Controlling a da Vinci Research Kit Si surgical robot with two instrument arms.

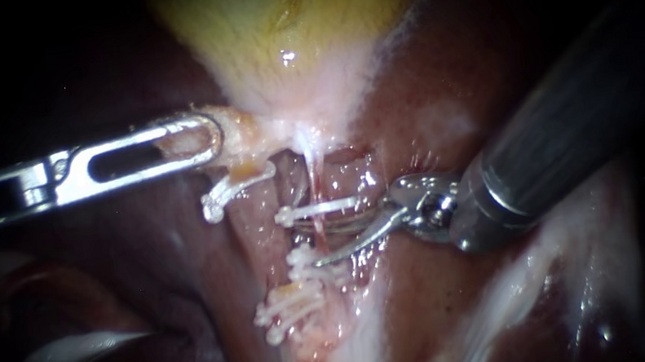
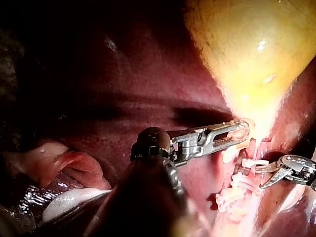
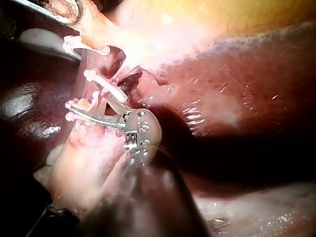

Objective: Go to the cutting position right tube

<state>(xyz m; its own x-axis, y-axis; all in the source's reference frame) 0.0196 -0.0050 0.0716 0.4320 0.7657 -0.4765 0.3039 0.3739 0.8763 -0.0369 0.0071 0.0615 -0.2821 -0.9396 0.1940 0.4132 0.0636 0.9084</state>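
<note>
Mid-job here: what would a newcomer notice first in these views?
The yellow gallbladder fills the top of the endoscope view, with the left instrument gripping tissue at its neck. Below it, white clips cross the tubes, and the right instrument holds open blades at the right tube between clips.

Light was strongest on the gallbladder (image 1: 277, 14) and on the pale tissue between the two instruments' tips, where small wet glints showed beyond the right instrument (image 1: 318, 243). The left instrument (image 1: 206, 138) threw hard glare off its metal. Behind both shafts the liver (image 1: 440, 68) lay in deep shadow, going black farther out.
</note>
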